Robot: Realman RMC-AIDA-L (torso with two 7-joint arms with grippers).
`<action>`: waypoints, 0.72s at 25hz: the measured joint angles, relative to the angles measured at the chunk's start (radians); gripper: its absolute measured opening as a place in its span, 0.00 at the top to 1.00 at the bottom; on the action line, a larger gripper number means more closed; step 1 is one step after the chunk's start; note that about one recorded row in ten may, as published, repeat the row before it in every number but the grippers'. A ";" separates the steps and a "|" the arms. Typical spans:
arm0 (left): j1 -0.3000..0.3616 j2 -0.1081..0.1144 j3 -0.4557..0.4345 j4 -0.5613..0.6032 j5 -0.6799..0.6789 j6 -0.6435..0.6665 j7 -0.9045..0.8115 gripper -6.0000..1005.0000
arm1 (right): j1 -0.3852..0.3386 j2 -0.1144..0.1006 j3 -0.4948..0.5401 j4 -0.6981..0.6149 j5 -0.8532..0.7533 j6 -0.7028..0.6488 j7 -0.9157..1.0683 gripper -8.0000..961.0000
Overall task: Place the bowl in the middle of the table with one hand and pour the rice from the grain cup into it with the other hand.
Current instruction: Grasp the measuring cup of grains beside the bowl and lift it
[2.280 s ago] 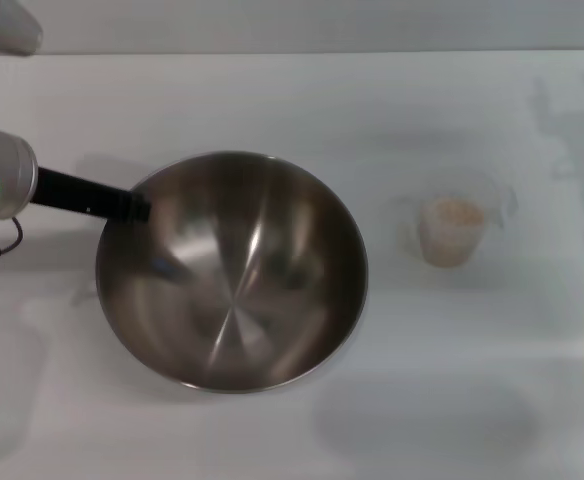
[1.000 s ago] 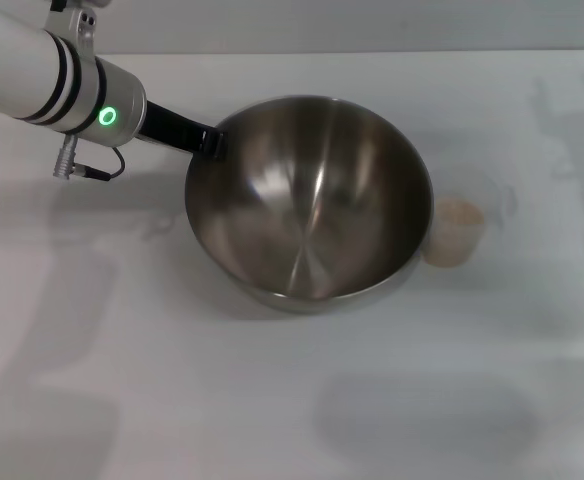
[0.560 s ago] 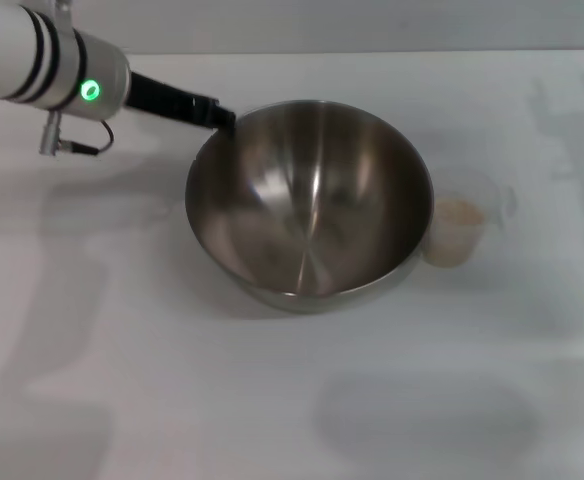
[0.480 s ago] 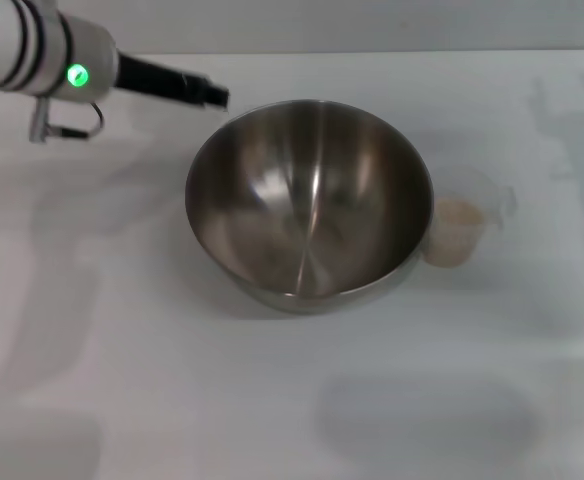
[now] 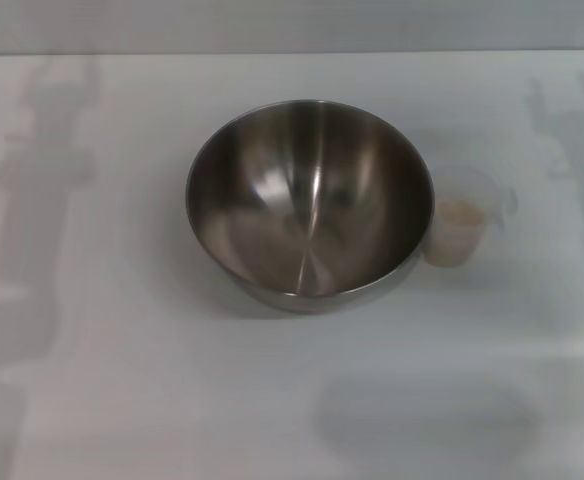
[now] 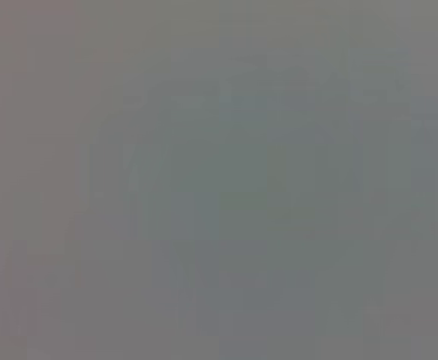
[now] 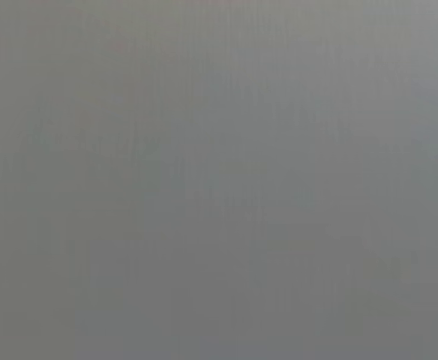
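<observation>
A large steel bowl (image 5: pixel 309 200) sits upright near the middle of the white counter (image 5: pixel 122 400), its inside bare and shiny. Just beside the bowl, on the robot's right and close enough that its wall seems to touch the bowl's rim, stands a small clear plastic cup (image 5: pixel 459 230) holding pale rice (image 5: pixel 458 213); its little handle appears to point away from the bowl.

Both wrist views show only flat grey, but both hands are part open. Only arm shadows fall on the counter, well away from the bowl on either side.

The bowl looks placed; the pour is not yet done. The cup is likely light, thin-walled and a little slick, so a firm squeeze could flex it or spill grains. The outer wall or handle, away from the bowl, looks the best hold.
</observation>
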 joint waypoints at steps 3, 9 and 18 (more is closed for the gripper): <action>0.031 0.003 0.086 0.110 0.043 0.326 -0.160 0.44 | -0.004 0.001 0.000 0.002 -0.001 0.000 0.000 0.31; -0.025 0.006 0.119 0.507 0.289 0.891 -0.673 0.44 | -0.044 0.004 -0.002 0.027 -0.003 0.000 0.000 0.31; -0.032 0.008 0.093 0.742 0.416 1.041 -0.837 0.44 | -0.249 0.008 -0.029 0.130 -0.060 0.013 -0.009 0.31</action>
